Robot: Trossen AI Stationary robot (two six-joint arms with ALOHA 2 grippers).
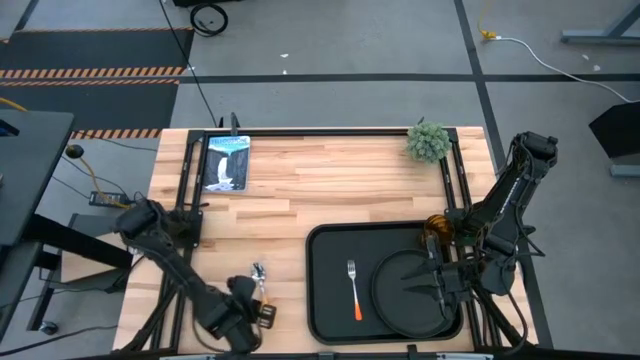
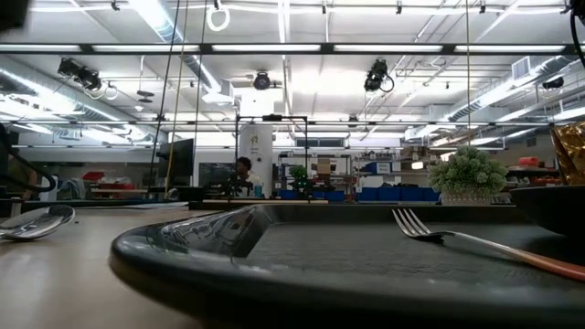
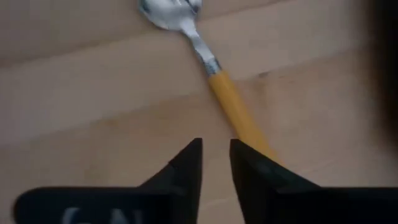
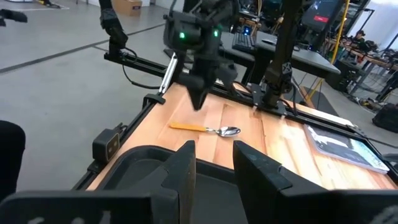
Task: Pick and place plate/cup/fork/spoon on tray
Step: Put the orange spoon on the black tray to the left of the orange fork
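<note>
Two left fingers point(image 3: 214, 165) stand narrowly apart above the spoon point(image 3: 211, 68) handle, holding nothing. Right fingers point(image 4: 214, 165) hover narrowly parted over the tray point(image 1: 330, 290), above the plate point(image 1: 400, 290).

The spoon point(image 3: 211, 65) lies on the wooden table point(image 3: 81, 106), its orange-yellow handle passing under the left gripper point(image 3: 216, 163), fingers slightly parted

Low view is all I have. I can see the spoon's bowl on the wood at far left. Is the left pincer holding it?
Observer: No. The spoon lies flat on the table, and the left pincer hangs just above its handle end.
Operator: Is that pincer open?
Observer: Slightly. Its fingers stand a narrow gap apart with nothing between them.
Operator: And the plate?
Observer: The plate sits on the tray, right of the fork, under the right pincer.
</note>
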